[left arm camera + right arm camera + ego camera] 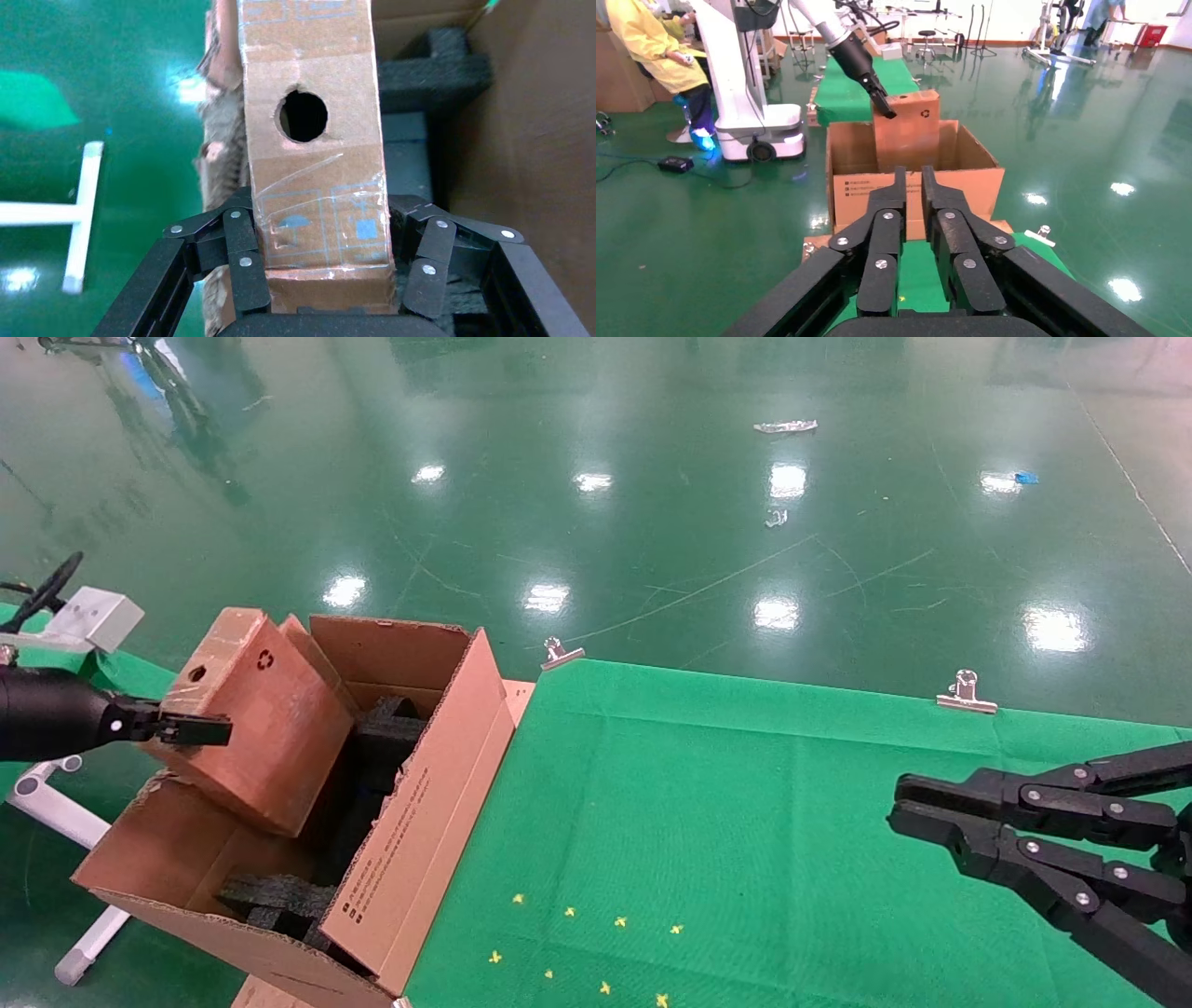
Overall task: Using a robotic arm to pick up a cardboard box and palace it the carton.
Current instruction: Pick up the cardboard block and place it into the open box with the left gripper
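Left gripper [320, 284] closed on the near end of the cardboard box [256, 714], fingers [246, 261] pressed to both side faces; box hangs tilted over the open carton [424, 817], its lower corner already below the rim at the carton's far-left side. Step in hand, as I judge it: lowering and release. To do it well, level the box first, bring it straight down into the free space, and open only once its underside is borne by something, else it may tip against the wall. Black foam pieces [386, 733] fill the carton's middle and near end, so the box probably seats on or beside them rather than on the floor of the carton. Torn left flap [214, 147] sits just beside the box and could snag it. Right gripper [908, 812] parked over the green table cloth [745, 803] at right, jaws nearly together, holding nothing. Metal clips [966, 696] on the cloth's far edge, well apart from the work.
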Robot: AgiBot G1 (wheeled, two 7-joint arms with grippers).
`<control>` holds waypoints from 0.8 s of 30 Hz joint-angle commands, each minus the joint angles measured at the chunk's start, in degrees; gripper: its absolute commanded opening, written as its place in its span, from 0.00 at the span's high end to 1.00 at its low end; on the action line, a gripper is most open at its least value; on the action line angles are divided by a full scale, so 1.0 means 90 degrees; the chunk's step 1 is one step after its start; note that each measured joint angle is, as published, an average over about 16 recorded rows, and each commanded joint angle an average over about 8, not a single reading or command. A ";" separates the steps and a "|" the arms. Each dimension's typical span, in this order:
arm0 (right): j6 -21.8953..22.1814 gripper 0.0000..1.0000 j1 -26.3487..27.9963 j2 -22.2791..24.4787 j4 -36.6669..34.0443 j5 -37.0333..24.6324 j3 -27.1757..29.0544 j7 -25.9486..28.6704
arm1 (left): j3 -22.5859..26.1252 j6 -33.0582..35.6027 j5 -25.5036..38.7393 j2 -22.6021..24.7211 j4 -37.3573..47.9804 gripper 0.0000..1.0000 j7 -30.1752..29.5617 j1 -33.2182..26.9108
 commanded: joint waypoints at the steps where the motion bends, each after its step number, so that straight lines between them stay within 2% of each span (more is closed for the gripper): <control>1: 0.0000 0.00 0.0000 0.0000 0.0000 0.0001 -0.0001 0.0000 | 0.0048 -0.0037 0.0123 0.0012 0.0011 1.00 -0.0060 0.0035; 12: 0.0002 0.00 0.0001 0.0002 0.0000 0.0003 -0.0005 -0.0002 | 0.0282 -0.0454 0.0363 0.0047 -0.0072 1.00 -0.0428 0.0412; 24: 0.0004 0.00 0.0002 0.0004 0.0000 0.0006 -0.0009 -0.0005 | 0.0499 -0.0778 0.0299 0.0568 0.0675 1.00 -0.0150 0.0860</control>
